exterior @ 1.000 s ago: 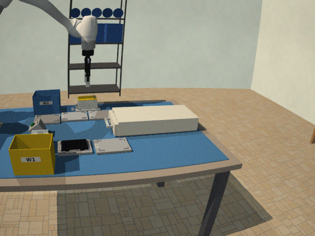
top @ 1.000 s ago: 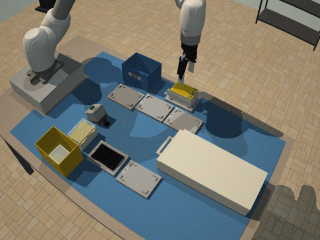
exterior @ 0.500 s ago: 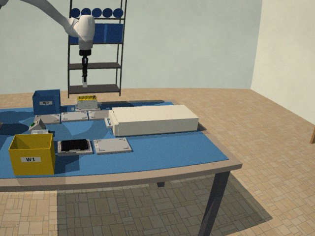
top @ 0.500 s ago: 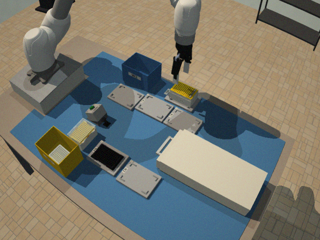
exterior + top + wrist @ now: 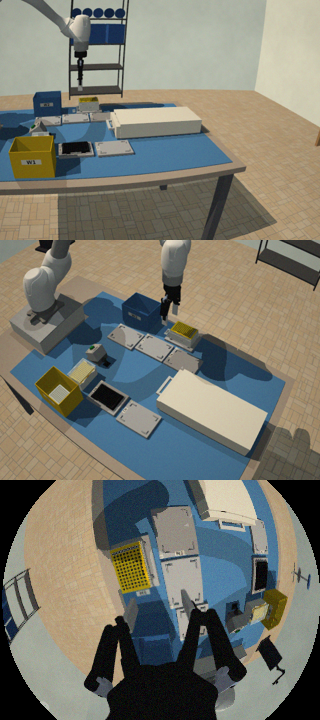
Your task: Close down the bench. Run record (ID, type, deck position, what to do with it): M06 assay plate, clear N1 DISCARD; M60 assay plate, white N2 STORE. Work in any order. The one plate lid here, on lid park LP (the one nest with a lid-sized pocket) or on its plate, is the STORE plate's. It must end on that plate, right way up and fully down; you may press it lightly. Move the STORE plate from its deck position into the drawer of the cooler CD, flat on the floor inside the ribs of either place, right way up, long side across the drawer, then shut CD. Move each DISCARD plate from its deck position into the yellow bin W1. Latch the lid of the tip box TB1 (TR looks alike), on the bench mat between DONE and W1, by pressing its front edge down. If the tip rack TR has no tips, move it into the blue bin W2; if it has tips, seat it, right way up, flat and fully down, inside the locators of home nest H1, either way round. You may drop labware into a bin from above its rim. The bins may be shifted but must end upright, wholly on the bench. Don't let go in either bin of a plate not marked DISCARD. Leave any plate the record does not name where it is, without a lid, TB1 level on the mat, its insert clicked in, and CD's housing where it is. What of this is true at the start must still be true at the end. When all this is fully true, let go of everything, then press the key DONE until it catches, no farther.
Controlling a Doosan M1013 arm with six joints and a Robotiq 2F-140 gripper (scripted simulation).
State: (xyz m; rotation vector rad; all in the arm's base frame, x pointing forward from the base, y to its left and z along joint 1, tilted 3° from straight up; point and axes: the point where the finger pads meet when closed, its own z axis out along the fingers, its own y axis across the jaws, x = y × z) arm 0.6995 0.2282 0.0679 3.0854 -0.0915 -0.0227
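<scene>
My gripper (image 5: pixel 169 317) hangs high over the far side of the mat, between the blue bin W2 (image 5: pixel 140 311) and the tip rack TR (image 5: pixel 184 334). Its fingers stand apart with nothing between them, as the wrist view (image 5: pixel 160 607) also shows. TR has a yellow tip grid and sits on a grey nest, below and to the right of the gripper. The yellow bin W1 (image 5: pixel 58 391) holds a clear plate (image 5: pixel 59 394). The tip box TB1 (image 5: pixel 82 373) stands between W1 and the key DONE (image 5: pixel 95 352). The cooler CD (image 5: pixel 211 410) has its drawer shut. I see no white plate and no lid.
Three empty grey nests (image 5: pixel 155 347) lie in a row near W2 and TR. A nest with a black inside (image 5: pixel 107 396) and the empty nest N2 (image 5: pixel 138 418) lie at the front. The arm's base block (image 5: pixel 46 325) stands at the left.
</scene>
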